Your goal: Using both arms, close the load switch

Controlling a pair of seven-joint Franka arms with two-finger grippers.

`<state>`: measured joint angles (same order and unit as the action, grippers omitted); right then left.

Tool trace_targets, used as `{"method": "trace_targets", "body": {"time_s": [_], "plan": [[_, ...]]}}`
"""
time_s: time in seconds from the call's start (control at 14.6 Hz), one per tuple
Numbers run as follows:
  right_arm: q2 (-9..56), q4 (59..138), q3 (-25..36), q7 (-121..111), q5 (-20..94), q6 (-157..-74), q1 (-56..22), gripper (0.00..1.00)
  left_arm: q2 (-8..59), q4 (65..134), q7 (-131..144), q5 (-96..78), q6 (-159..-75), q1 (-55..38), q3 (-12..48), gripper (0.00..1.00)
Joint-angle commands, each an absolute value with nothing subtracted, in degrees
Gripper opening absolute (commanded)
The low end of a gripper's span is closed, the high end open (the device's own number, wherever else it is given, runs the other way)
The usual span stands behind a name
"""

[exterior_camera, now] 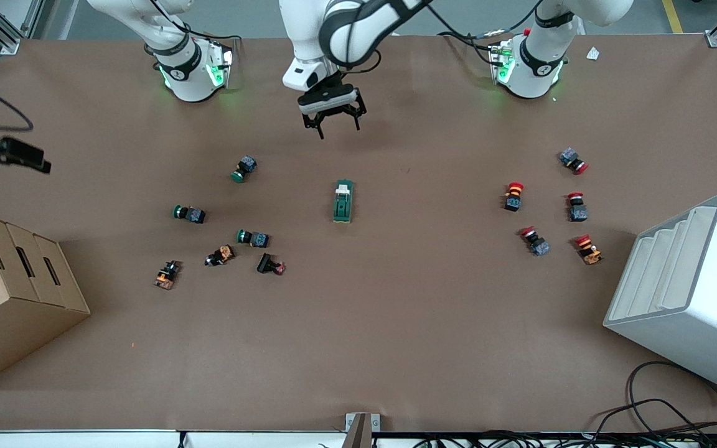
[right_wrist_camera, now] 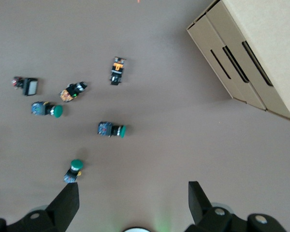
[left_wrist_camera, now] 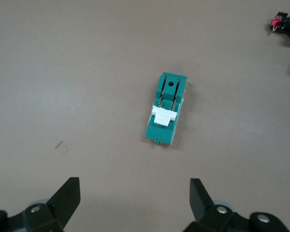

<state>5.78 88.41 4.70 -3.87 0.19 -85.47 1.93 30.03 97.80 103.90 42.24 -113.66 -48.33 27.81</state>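
the right gripper [right_wrist_camera: 134,200] hangs with fingers [right_wrist_camera: 65,203] spread wide and empty, over bare table near the green-capped push buttons [right_wrist_camera: 111,129] and the cardboard box [exterior_camera: 13,286]. the left gripper [exterior_camera: 332,124] is also wide open, gripping nothing. the load switch [exterior_camera: 343,201] lies flat mid-table, ahead of its fingertips [left_wrist_camera: 67,195], apart from them, its white lever [left_wrist_camera: 163,116] facing up.

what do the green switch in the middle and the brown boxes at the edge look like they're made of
The load switch looks like molded plastic: a smooth green body with a matte white lever, plus two thin strips, possibly metal. The boxes look like plain cardboard: flat tan panels with cut slots.
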Motion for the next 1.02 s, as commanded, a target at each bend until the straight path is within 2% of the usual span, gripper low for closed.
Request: {"method": "trace_targets", "body": {"time_s": [0.0, 0.27, 0.48, 0.82, 0.96], "plan": [[9.6, 87.9, 4.0, -3.8, 0.0, -86.9, 3.0, 1.00, 34.0, 96.6, 109.3, 50.4, -113.9, -50.4, 27.4, 1.00], [10.2, 92.3, 3.6, 8.0, 9.3, -90.3, 0.5, 1.00, 38.4, 96.8, 121.2, 63.0, -113.9, -51.5, 27.5, 0.99], [10.2, 96.3, 3.5, 19.5, 10.3, -93.7, -6.4, 1.00, 41.4, 97.8, 129.3, 72.0, -113.8, -52.4, 27.5, 0.99], [10.5, 105.0, 3.5, 40.7, 14.9, -107.5, -19.7, 1.00, 42.1, 105.4, 135.5, 85.8, -113.3, -52.7, 27.1, 0.99], [12.0, 106.8, 3.5, 43.7, 18.4, -112.0, -23.3, 1.00, 43.4, 106.3, 140.2, 90.8, -113.2, -52.7, 26.9, 0.99]]}}
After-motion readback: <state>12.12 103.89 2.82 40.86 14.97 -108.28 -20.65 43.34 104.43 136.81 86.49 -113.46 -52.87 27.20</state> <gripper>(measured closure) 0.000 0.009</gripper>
